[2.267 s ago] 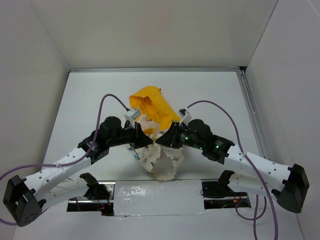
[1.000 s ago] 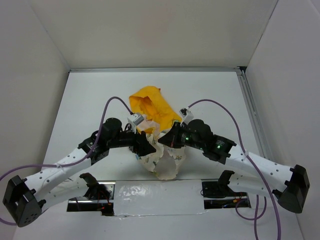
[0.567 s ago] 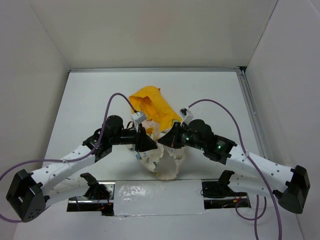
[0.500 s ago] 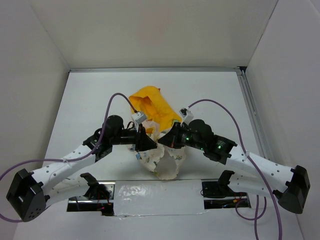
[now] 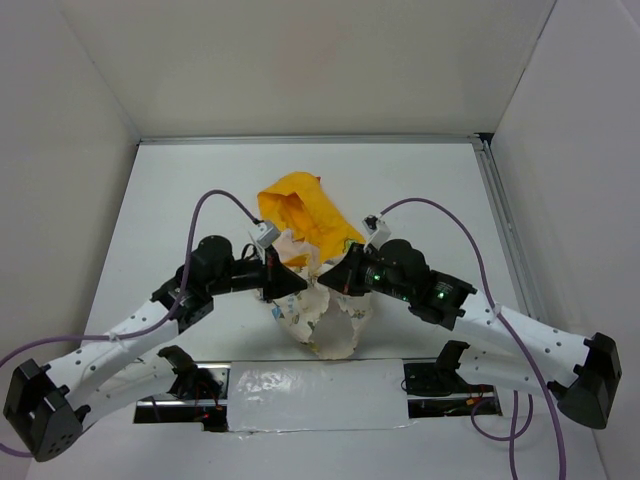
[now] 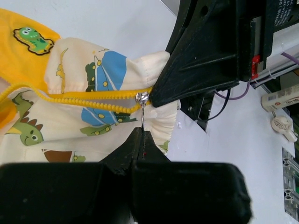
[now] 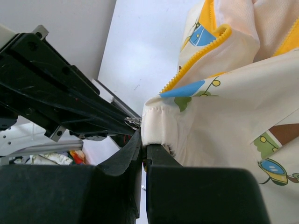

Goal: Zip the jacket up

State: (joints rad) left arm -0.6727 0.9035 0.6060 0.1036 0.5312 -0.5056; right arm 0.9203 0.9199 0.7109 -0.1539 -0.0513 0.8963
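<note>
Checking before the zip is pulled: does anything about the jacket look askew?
Yes. The jacket sits crumpled in a heap, not flat, and its yellow zipper teeth run wavy and spread apart beyond the slider.

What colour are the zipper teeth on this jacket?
Yellow-orange teeth on the cream, dinosaur-printed jacket; clearest in the left wrist view.

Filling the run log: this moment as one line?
left claw: shut on silver zipper pull | right claw: shut on cream printed jacket hem | yellow zipper: slider at hem
</note>
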